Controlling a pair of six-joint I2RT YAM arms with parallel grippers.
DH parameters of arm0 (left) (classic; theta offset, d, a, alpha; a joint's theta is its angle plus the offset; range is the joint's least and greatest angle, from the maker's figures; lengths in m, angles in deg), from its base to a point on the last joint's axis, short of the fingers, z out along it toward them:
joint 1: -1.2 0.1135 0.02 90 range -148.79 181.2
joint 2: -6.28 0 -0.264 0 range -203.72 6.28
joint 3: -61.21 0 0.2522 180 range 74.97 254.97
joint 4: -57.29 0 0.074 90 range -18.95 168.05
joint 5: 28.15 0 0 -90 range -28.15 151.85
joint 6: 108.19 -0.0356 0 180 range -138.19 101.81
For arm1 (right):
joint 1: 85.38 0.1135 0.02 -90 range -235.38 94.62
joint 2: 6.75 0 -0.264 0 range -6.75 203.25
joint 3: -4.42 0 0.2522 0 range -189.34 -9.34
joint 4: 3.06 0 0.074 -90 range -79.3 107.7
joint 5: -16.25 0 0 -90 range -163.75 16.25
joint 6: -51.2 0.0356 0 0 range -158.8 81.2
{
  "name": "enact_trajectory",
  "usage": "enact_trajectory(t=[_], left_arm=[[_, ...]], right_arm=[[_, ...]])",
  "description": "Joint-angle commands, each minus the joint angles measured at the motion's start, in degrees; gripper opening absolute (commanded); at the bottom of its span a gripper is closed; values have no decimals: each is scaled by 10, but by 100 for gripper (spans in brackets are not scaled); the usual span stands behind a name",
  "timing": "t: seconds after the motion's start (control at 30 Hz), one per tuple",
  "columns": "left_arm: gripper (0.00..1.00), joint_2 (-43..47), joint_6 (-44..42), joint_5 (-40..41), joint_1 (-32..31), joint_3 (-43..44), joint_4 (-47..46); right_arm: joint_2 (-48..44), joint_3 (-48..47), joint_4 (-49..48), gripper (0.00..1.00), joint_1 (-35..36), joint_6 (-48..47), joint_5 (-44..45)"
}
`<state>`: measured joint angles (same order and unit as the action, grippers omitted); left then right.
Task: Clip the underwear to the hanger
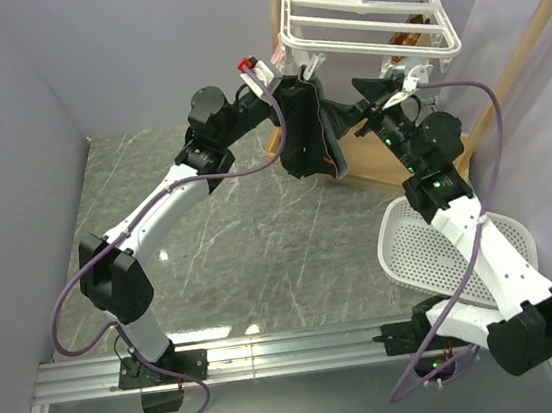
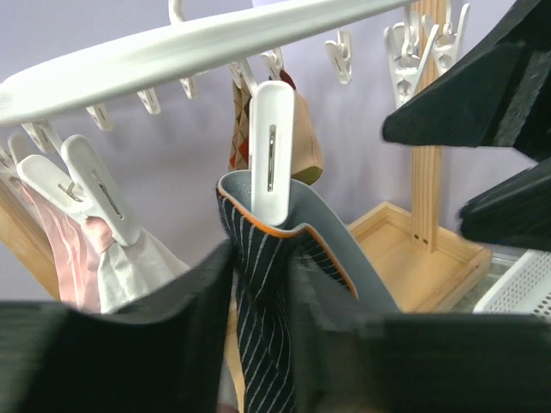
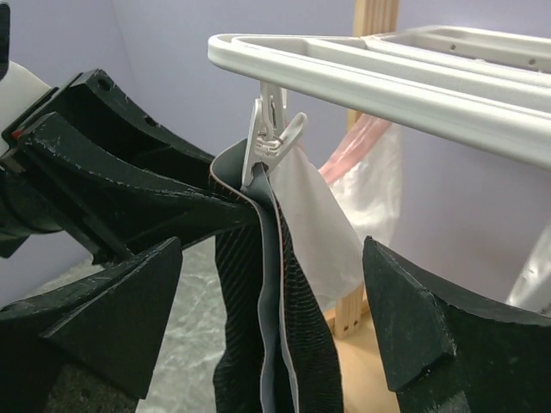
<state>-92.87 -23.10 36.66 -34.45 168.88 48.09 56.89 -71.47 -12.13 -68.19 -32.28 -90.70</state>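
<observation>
The left pincer is seen under the hanger's edge bar, its fingers standing a little apart with the underwear bunched in the narrow gap between them. The fabric lies against both fingers, but whether it is being pinched cannot be told. The right pincer is spread wide below the same bar, both fingers off to one side of the hanging fabric, and nothing is gripped or touched by it.

The underwear is hung from the hanger by one white clip, which is closed on the orange-trimmed waistband. The garment is gathered into a long upright fold. A black outer face, a grey inner face and fine pale stripes can be made out.

Along the hanger's bar, away from the right pincer, a pinkish translucent pouch is held by neighbouring clips, just beside the underwear. A brown patterned item is seen behind the clip. Under the hanger, the garment's lower end hangs free above the wooden frame's tray base and the marbled counter. A white perforated basket lies on the counter, well below the hanger in the top view.
</observation>
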Motion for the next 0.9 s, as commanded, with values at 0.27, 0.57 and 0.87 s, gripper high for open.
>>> enact_trajectory(t=[0.27, 0.57, 0.87], left_arm=[[53, 76, 24, -4, 6, -50, 65], [64, 155, 46, -26, 14, -145, 105], [63, 219, 20, -80, -21, -233, 64]], right_arm=[[-99, -3, 174, 92, -73, 13, -77], [-142, -24, 299, 92, -142, 23, -113], [-165, -70, 413, 89, -261, 22, -200]])
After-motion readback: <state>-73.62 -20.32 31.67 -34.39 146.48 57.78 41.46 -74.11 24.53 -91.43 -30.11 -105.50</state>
